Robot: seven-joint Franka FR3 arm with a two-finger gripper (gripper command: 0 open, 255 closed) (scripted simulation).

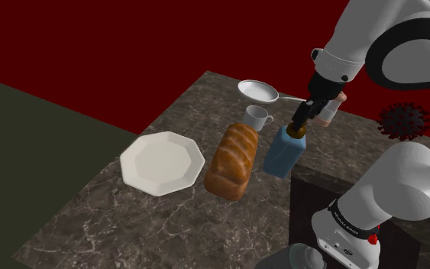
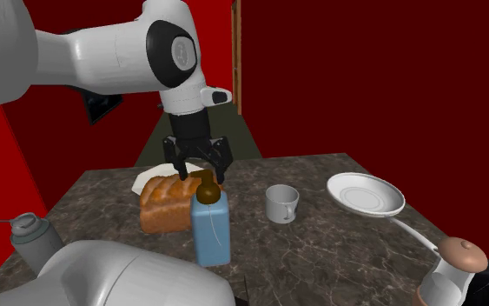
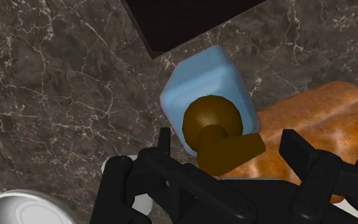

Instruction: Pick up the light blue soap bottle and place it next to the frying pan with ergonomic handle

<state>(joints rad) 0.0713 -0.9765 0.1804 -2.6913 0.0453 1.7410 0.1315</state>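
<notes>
A light blue soap bottle (image 1: 283,153) with a brown pump top (image 2: 205,185) stands upright on the dark marble counter (image 1: 114,214), beside a loaf of bread. My black gripper (image 1: 303,116) hangs open just above the pump, fingers apart on either side of it and not touching. From the wrist view the bottle (image 3: 199,89) sits below the gripper (image 3: 231,143), its brown pump (image 3: 212,124) between the fingers. The white frying pan (image 1: 258,91) with a pale handle lies at the counter's far end.
A loaf of bread (image 1: 232,159) lies next to the bottle, a white mug (image 1: 257,117) beyond it toward the pan, and a white octagonal plate (image 1: 162,161) to the shoulder view's left. A grey can (image 2: 29,233) stands near the stand. Red walls surround the counter.
</notes>
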